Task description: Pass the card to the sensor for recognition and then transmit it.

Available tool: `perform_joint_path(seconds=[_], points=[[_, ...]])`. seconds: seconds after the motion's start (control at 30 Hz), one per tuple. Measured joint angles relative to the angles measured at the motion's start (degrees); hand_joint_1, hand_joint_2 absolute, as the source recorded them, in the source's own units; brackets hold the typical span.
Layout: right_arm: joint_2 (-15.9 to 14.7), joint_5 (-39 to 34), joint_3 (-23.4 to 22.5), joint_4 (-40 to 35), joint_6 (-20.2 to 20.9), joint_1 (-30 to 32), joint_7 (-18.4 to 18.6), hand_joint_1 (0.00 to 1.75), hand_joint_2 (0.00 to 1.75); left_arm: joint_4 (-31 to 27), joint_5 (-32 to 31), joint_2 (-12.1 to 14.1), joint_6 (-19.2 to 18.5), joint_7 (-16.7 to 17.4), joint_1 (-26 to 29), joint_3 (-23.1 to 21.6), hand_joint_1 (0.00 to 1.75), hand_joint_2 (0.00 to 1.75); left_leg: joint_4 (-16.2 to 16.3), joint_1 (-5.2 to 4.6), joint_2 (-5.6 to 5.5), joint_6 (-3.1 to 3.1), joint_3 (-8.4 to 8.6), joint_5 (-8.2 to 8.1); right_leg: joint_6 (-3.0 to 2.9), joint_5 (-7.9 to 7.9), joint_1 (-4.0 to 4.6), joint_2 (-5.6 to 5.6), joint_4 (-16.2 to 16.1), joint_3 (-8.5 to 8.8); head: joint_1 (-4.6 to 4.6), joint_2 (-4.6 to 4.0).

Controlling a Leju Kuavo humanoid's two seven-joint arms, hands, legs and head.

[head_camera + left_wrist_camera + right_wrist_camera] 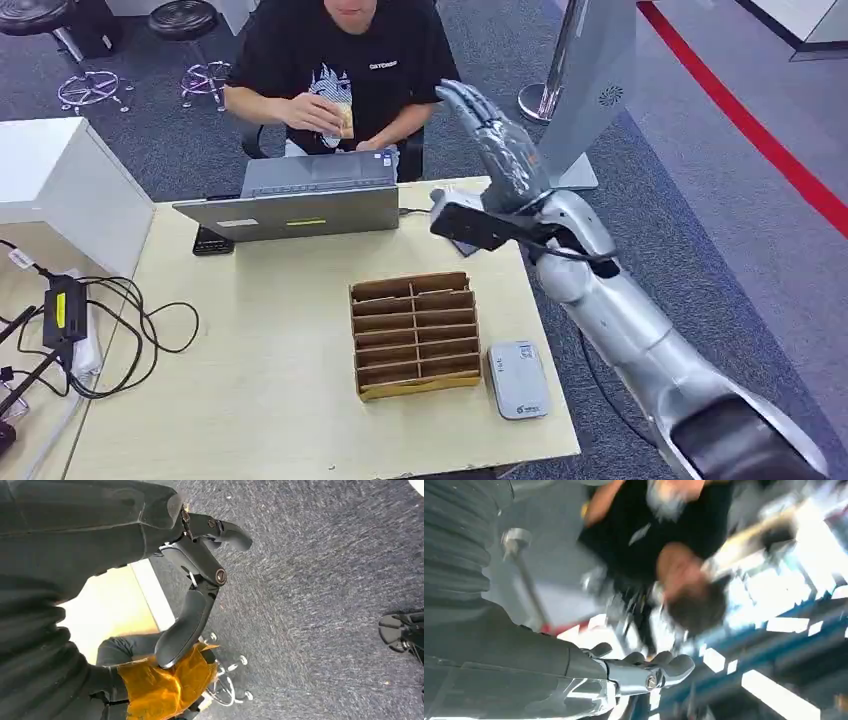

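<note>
A tan card (345, 120) is in the person's hand; the grey sensor (517, 379) lies flat beside the divider box.

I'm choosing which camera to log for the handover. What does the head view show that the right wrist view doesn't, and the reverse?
Head view alone: the table, laptop, cardboard organizer, grey sensor, and a card in the person's hand. Right wrist view alone: bright, blurred ceiling lights behind the person. Both: the person in a black shirt and the raised right hand, its fingers extended and holding nothing.
</note>
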Motion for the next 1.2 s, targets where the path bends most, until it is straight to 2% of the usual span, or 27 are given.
perform_joint_path(seconds=[0.1,0.2,0.43,0.77,0.97,1.03,1.2], points=[[-4.18,2.37,-3.79,-7.34,-2.57,8.51,-1.15,0.00,1.75,0.00,0.52,0.00,0.37,0.00,0.36,0.89,0.00,1.75,0.00,-0.01,0.03,0.02,-0.01,-0.06,0.03,-0.02,-0.01,0.02,-0.01,0.00,-0.02,0.00],[-6.95,3.05,-6.23,-11.95,-2.94,14.97,-2.14,0.00,1.75,0.00,0.68,0.00,0.50,0.00,0.44,1.42,0.00,1.75,-0.01,-0.01,0.13,0.03,-0.02,-0.08,0.04,-0.03,-0.01,0.09,-0.01,-0.02,-0.04,0.00],[-9.46,3.53,-8.52,-16.84,-2.96,19.83,-2.43,0.00,1.75,0.00,0.83,0.00,0.59,0.00,0.40,2.08,0.00,1.75,-0.02,0.00,0.16,-0.01,0.04,-0.04,0.02,-0.01,-0.01,0.12,0.02,-0.03,-0.04,0.00],[-10.35,3.73,-8.91,-18.50,-2.83,20.81,-2.40,0.00,1.75,0.00,0.83,-0.02,0.59,0.00,0.38,2.40,0.00,1.75,-0.02,0.00,0.19,-0.03,0.04,-0.02,0.02,-0.02,-0.01,0.15,0.04,-0.03,-0.04,0.00],[-10.46,7.57,-8.52,-19.00,-2.83,23.78,-2.49,0.00,1.75,0.02,1.09,-0.09,0.67,0.00,0.36,2.69,0.00,1.75,-0.03,0.00,0.17,-0.02,0.00,-0.04,0.03,-0.02,-0.01,0.13,0.03,-0.03,-0.04,0.00],[-10.16,10.38,-7.31,-18.45,-3.75,24.58,-2.34,0.00,1.75,0.02,0.98,-0.11,0.65,0.00,0.34,2.69,0.00,1.75,-0.05,0.02,0.17,-0.01,0.00,-0.04,0.02,-0.03,-0.01,0.14,0.03,-0.03,-0.02,0.00],[-7.09,17.22,-1.74,-14.01,-5.85,24.11,-0.43,0.00,1.75,0.02,-0.09,-0.26,0.48,0.00,0.07,2.69,0.00,1.75,-0.07,0.05,0.19,-0.05,-0.01,-0.01,0.02,-0.02,0.01,0.15,0.06,-0.03,-0.02,0.00]])
